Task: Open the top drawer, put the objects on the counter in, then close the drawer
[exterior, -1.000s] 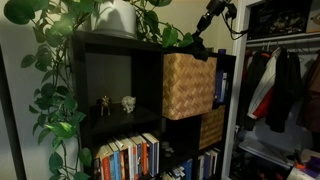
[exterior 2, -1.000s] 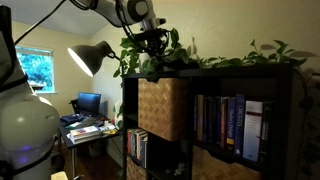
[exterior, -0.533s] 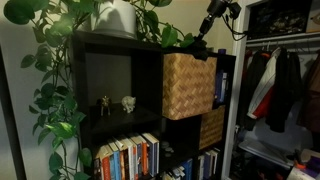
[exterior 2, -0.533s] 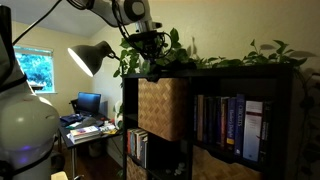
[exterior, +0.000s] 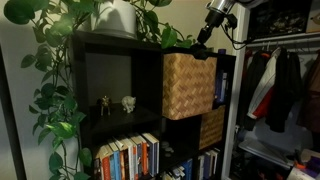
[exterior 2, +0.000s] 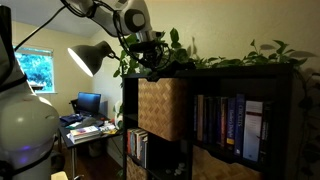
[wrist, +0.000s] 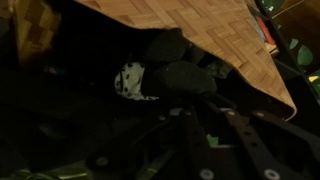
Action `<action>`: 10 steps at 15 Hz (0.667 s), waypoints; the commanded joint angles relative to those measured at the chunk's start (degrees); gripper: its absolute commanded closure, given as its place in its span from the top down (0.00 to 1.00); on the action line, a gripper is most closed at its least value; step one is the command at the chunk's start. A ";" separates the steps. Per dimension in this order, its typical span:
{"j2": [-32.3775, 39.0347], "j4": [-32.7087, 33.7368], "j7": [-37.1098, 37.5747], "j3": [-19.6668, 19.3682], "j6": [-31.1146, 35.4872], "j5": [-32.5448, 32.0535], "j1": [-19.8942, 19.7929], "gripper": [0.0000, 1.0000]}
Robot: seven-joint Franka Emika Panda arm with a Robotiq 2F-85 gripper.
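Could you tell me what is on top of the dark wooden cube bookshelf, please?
A white plant pot with trailing green leaves that spread along the black-brown top board. The foliage covers much of the board, so any small objects among it cannot be seen.

Claw point(exterior 2: 149, 67) tips at the woven drawer's top edge; wrist view murky.

The top drawer point(exterior: 188, 86) is light tan (square basket-weave), the counter point(exterior 2: 250, 70) black-brown, the plant point(exterior: 45, 100) green.
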 commanded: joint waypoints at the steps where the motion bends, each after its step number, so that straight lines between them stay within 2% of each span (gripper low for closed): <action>1: -0.70 -4.32 2.47 1.10 7.79 -1.22 -0.81 0.08; 5: 0.16 -7.23 2.31 1.16 14.88 -1.35 -0.56 0.08; 7: 0.27 -7.42 3.18 1.56 15.16 -2.16 -0.90 0.07; 8: 0.24 -7.34 3.78 1.70 14.79 -2.49 -1.02 0.36; 9: -0.16 -6.14 5.68 2.28 11.78 -3.80 -1.83 0.37; 10: -0.54 -5.66 7.15 2.68 10.62 -4.92 -2.38 0.44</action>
